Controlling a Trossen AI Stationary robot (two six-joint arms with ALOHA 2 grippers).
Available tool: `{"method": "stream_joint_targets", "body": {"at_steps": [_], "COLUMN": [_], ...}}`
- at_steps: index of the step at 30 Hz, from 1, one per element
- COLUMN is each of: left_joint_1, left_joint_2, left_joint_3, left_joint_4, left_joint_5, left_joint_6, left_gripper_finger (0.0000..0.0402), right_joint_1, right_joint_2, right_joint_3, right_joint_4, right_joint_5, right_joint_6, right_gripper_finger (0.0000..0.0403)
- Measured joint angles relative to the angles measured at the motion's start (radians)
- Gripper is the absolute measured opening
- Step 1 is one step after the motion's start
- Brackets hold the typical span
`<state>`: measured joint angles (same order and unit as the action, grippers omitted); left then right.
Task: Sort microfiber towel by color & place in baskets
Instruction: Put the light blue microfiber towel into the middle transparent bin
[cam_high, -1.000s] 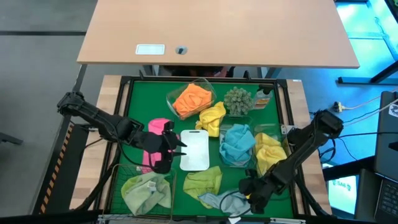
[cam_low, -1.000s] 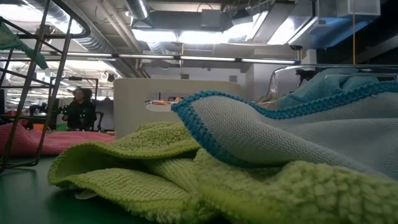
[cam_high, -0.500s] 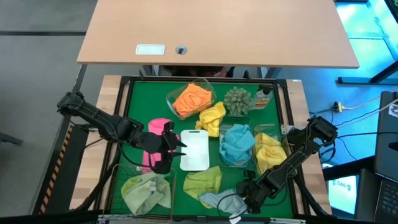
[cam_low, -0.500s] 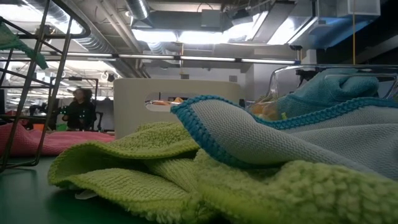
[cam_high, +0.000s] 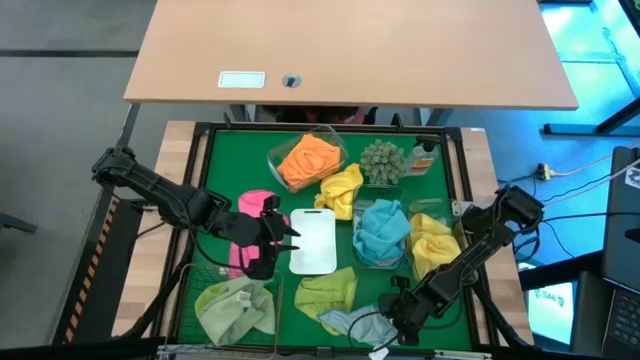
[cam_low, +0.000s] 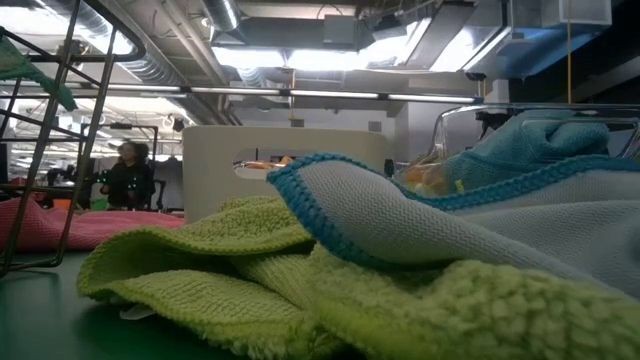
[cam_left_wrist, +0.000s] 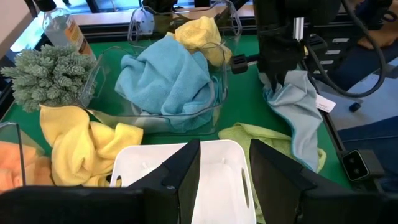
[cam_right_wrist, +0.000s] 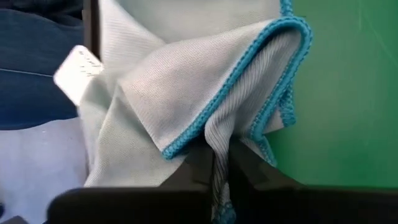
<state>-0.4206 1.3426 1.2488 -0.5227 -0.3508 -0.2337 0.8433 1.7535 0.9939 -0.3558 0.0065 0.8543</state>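
Note:
A pale grey-blue towel with a teal stitched hem (cam_high: 350, 322) (cam_right_wrist: 186, 81) (cam_low: 450, 220) lies at the near edge of the green mat, partly over a lime green towel (cam_high: 326, 290) (cam_low: 200, 270). My right gripper (cam_high: 392, 318) (cam_right_wrist: 215, 167) is shut on it. My left gripper (cam_high: 287, 228) (cam_left_wrist: 224, 177) hovers open over the left end of the white tray (cam_high: 318, 245) (cam_left_wrist: 214, 158), with nothing between its fingers. A pink towel (cam_high: 250, 205) lies under the left arm. My right gripper pinches a raised fold of the pale towel (cam_right_wrist: 214, 140) between its two fingers, just below the teal-hemmed edge; the fold has several layers. The fingers come slanting down from the table's right. The rest of the towel lies slack on the mat and on the lime towel.
An orange towel fills a clear tub (cam_high: 308, 158) at the back. A spiky plant (cam_high: 382, 162), a clear bottle (cam_high: 424, 158) and a loose yellow towel (cam_high: 342, 190) are nearby. Clear tubs hold a teal-blue towel (cam_high: 382, 232) and a yellow towel (cam_high: 432, 243). A wire basket (cam_high: 235, 305) holds a lime towel.
My right gripper has gone down and toward the table's near left, onto the pale towel. The towel's teal-hemmed fold has bunched and shifted a little.

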Motion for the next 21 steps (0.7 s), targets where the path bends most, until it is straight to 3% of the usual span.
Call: {"method": "stream_joint_targets", "body": {"at_steps": [5,12,21], "left_joint_1": [0.0,0.0,0.0], "left_joint_2": [0.0,0.0,0.0], "left_joint_3": [0.0,0.0,0.0], "left_joint_4": [0.0,0.0,0.0], "left_joint_5": [0.0,0.0,0.0], "left_joint_6": [0.0,0.0,0.0], "left_gripper_finger": [0.0133,0.0133,0.0133], "right_joint_1": [0.001,0.001,0.001], "right_joint_2": [-0.06,-0.174,-0.38], "right_joint_3": [-0.001,0.0,0.001], "right_joint_4": [0.007,0.007,0.007], "right_joint_5": [-0.002,0.045,0.22], "right_joint_6": [0.003,-0.01,-0.105], "right_gripper_finger": [0.004,0.0011,0.0026]}}
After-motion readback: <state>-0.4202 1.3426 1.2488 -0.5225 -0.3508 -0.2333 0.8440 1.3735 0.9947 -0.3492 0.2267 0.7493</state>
